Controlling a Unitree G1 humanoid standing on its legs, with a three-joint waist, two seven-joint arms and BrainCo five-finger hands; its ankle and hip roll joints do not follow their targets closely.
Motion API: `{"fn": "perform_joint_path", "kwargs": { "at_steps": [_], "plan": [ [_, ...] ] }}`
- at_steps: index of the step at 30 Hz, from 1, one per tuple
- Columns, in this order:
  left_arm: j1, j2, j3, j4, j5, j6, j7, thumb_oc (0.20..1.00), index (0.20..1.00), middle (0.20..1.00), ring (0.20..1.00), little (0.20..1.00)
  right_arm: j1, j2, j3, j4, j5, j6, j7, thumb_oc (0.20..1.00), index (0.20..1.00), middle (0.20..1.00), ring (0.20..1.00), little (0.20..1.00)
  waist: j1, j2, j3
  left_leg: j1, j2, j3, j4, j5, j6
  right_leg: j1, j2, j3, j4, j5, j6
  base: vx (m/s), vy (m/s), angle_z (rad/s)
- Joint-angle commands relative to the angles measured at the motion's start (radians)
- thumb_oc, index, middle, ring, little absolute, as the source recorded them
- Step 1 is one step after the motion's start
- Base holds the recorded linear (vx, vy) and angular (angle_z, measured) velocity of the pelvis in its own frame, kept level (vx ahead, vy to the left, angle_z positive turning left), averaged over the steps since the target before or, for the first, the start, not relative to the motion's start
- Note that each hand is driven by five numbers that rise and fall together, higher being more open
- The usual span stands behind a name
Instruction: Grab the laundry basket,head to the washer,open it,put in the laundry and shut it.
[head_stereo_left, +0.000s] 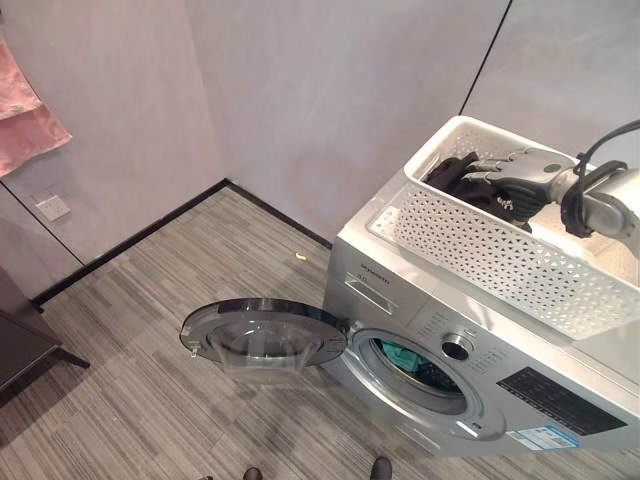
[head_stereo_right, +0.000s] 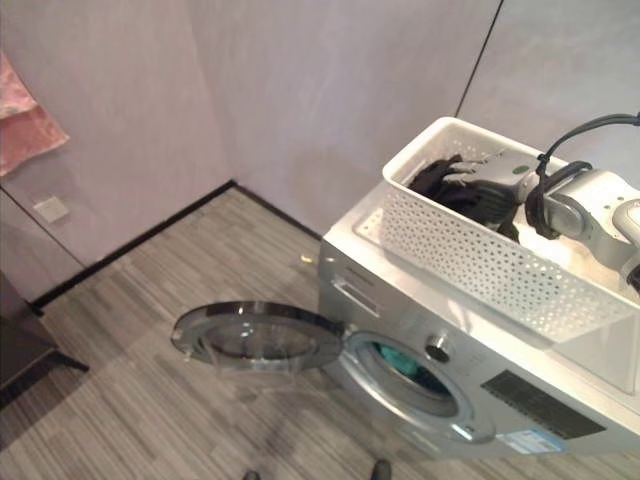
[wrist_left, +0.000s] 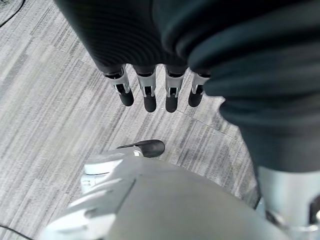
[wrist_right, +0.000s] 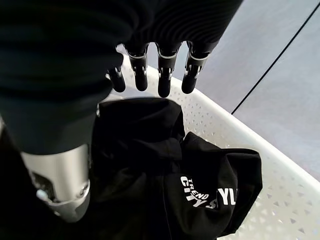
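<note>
Laundry first: the silver front-loading washing machine (head_stereo_left: 480, 370) stands against the grey wall, its round glass door (head_stereo_left: 262, 333) swung fully open over the striped floor, so opening is done. Something teal (head_stereo_left: 400, 355) already lies inside the drum. On the washer's top, toward its back edge, sits the white perforated plastic laundry basket (head_stereo_left: 480, 250), carried here and set down. A crumpled black garment with white lettering (wrist_right: 165, 170) lies in the basket's far corner. My right hand (head_stereo_left: 505, 172) hovers just above that garment, fingers straight and released, grasping nothing yet. My left hand (wrist_left: 150, 90) hangs down over the floor, fingers relaxed and empty. I judge what is left: take the black garment, put it in the drum, then shut the door.
</note>
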Motion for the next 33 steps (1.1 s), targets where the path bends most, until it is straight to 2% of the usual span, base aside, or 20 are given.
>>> {"fn": "perform_joint_path", "kwargs": {
  "at_steps": [1,9,12,16,18,21,22,23,24,33],
  "plan": [
    [0.005,0.056,-0.022,0.063,0.033,0.010,-0.017,1.000,1.000,1.000,1.000,1.000,-0.186,-0.042,0.098,0.052,-0.017,0.037,-0.018,1.000,1.000,1.000,1.000,1.000,0.039,-0.048,0.016,-0.002,0.041,0.005,0.005,0.002,-0.030,-0.038,-0.042,0.018,-0.002,0.062,0.050,-0.01,-0.060,0.22],
    [0.006,0.059,-0.028,0.051,0.022,0.008,-0.016,1.000,1.000,1.000,1.000,1.000,-0.215,-0.062,0.115,0.106,-0.038,0.064,-0.018,1.000,1.000,1.000,1.000,1.000,0.040,-0.031,0.039,-0.029,0.052,0.002,0.005,0.012,-0.032,-0.066,-0.036,0.025,-0.002,0.058,0.044,0.00,-0.039,0.04],
    [0.013,0.070,-0.027,0.043,0.008,0.006,-0.010,1.000,1.000,1.000,1.000,1.000,-0.267,-0.055,0.158,0.147,-0.106,0.080,-0.031,1.000,1.000,1.000,1.000,1.000,0.045,-0.023,0.054,-0.016,0.063,0.019,0.005,0.011,-0.030,-0.078,-0.024,0.059,-0.002,0.050,0.032,0.07,-0.111,-0.08],
    [0.017,0.069,-0.022,0.040,-0.003,0.005,-0.011,1.000,1.000,1.000,1.000,1.000,-0.286,-0.048,0.177,0.148,-0.085,0.078,-0.015,1.000,1.000,1.000,1.000,1.000,0.045,-0.011,0.057,0.003,0.074,0.029,0.005,0.012,-0.031,-0.072,-0.016,0.069,-0.002,0.040,0.027,0.06,-0.069,-0.11],
    [0.017,0.068,-0.020,0.036,-0.011,0.004,-0.014,1.000,1.000,1.000,1.000,1.000,-0.281,-0.037,0.183,0.157,-0.076,0.076,-0.001,1.000,1.000,1.000,1.000,1.000,0.048,-0.003,0.061,0.009,0.079,0.034,0.005,0.017,-0.031,-0.075,-0.011,0.077,-0.002,0.035,0.023,0.04,-0.075,-0.12],
    [0.021,0.044,-0.029,0.017,-0.052,-0.003,-0.027,1.000,1.000,1.000,1.000,1.000,-0.300,-0.018,0.256,0.119,0.035,0.055,0.111,1.000,1.000,1.000,1.000,1.000,0.046,0.014,0.068,0.009,0.092,0.039,0.005,0.042,-0.040,-0.091,-0.002,0.085,-0.002,0.032,0.018,0.05,-0.088,-0.12],
    [0.022,0.032,-0.039,0.012,-0.060,-0.005,-0.031,1.000,1.000,1.000,1.000,1.000,-0.279,-0.013,0.246,0.105,0.054,0.058,0.121,0.589,0.589,0.589,0.589,0.589,0.044,0.020,0.069,0.011,0.095,0.039,0.005,0.045,-0.041,-0.092,0.001,0.086,-0.002,0.028,0.017,0.03,-0.055,-0.19],
    [0.022,0.033,-0.039,0.012,-0.060,-0.005,-0.031,1.000,1.000,1.000,1.000,1.000,-0.276,-0.013,0.243,0.104,0.054,0.059,0.121,0.272,0.272,0.272,0.272,0.272,0.045,0.019,0.068,0.011,0.095,0.039,0.005,0.045,-0.041,-0.092,0.002,0.086,-0.002,0.028,0.017,0.05,-0.044,-0.22],
    [0.020,0.023,-0.044,0.011,-0.064,-0.005,-0.028,1.000,1.000,1.000,1.000,1.000,-0.246,0.000,0.212,0.093,0.069,0.063,0.133,0.200,0.200,0.200,0.200,0.200,0.044,0.026,0.069,0.017,0.098,0.038,0.005,0.048,-0.042,-0.086,0.005,0.086,-0.002,0.023,0.015,0.03,-0.023,-0.16],
    [0.024,0.009,-0.054,0.008,-0.061,-0.009,-0.017,1.000,1.000,1.000,1.000,1.000,-0.114,0.046,0.044,0.041,0.106,0.078,0.133,0.200,0.200,0.200,0.200,0.200,0.047,0.035,0.058,0.034,0.100,0.039,0.005,0.040,-0.044,-0.060,0.009,0.075,-0.002,0.012,0.012,0.01,-0.004,0.01]
  ]
}}
